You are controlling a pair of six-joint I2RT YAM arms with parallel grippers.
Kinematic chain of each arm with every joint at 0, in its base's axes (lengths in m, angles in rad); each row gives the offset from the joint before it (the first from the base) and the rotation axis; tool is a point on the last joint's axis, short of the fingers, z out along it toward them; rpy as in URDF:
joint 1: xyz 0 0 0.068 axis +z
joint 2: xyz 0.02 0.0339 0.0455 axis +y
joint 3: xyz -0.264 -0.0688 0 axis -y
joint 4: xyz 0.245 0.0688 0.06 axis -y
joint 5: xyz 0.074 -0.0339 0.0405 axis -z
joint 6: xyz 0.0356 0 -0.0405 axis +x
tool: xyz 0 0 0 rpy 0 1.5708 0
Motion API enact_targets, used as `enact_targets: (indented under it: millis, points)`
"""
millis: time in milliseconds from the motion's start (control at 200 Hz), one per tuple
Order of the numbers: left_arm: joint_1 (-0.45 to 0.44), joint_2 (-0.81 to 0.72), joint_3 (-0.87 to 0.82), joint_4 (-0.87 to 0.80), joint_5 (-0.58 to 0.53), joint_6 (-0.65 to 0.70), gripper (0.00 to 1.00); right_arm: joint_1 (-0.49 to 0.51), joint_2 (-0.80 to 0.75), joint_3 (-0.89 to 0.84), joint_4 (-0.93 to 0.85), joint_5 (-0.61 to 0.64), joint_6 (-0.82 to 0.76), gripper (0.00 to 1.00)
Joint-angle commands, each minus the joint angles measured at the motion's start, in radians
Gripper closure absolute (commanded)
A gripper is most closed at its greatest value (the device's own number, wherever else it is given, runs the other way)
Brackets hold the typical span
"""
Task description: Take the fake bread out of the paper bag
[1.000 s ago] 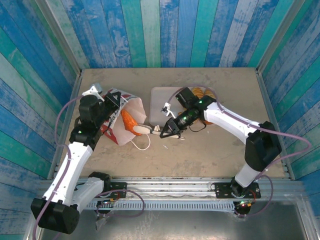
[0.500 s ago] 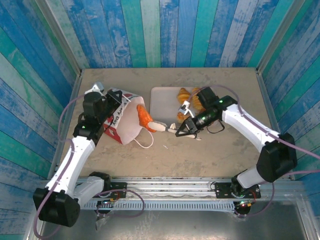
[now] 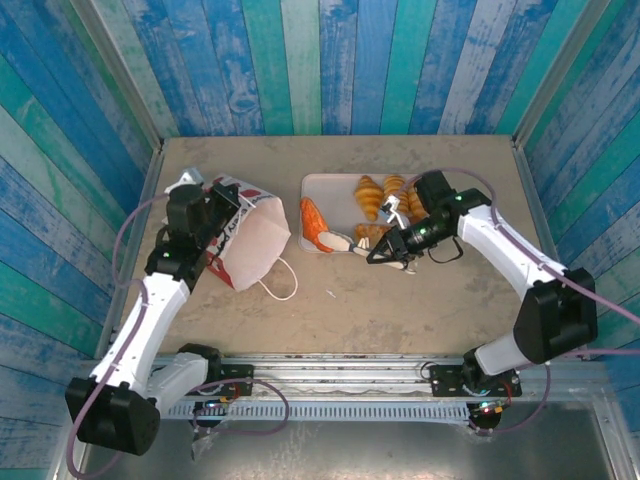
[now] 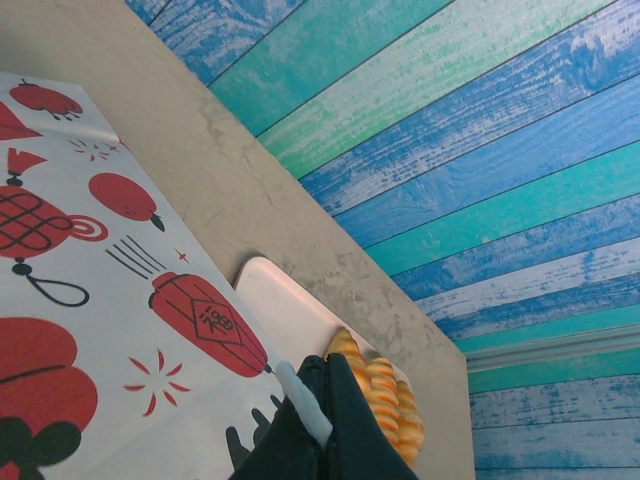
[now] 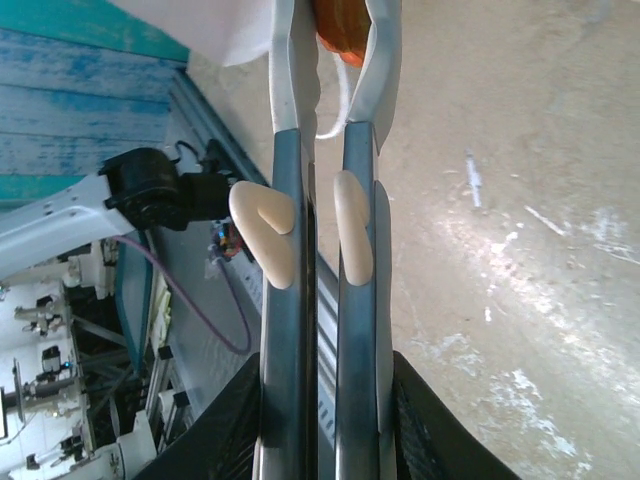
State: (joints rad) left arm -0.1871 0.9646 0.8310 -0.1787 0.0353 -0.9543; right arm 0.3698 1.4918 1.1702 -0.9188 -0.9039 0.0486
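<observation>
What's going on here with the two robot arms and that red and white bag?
The left gripper holds the paper bag by a handle, with the open mouth facing the pink tray. The right gripper is clamped on an orange piece of fake bread, which is outside the bag at the tray's left edge. Several other pastries lie on the tray.

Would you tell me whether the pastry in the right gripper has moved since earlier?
Yes: the pastry went right, from the mouth of the paper bag to the left end of the pink tray.
</observation>
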Motion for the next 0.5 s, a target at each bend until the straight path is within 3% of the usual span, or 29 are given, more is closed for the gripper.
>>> enact_targets:
  millis: [0,220,496]
  points:
    - [-0.003,-0.054,0.006,-0.026,-0.05,0.017,1.0,-0.008,0.036,0.04,0.048,0.035,0.033,0.71]
    - [-0.003,-0.063,0.002,-0.017,-0.022,0.022,1.0,-0.008,0.13,0.091,0.075,0.032,0.041,0.69]
    - [-0.003,-0.068,-0.007,-0.017,-0.015,0.018,1.0,-0.008,0.193,0.095,0.104,-0.112,0.033,0.68]
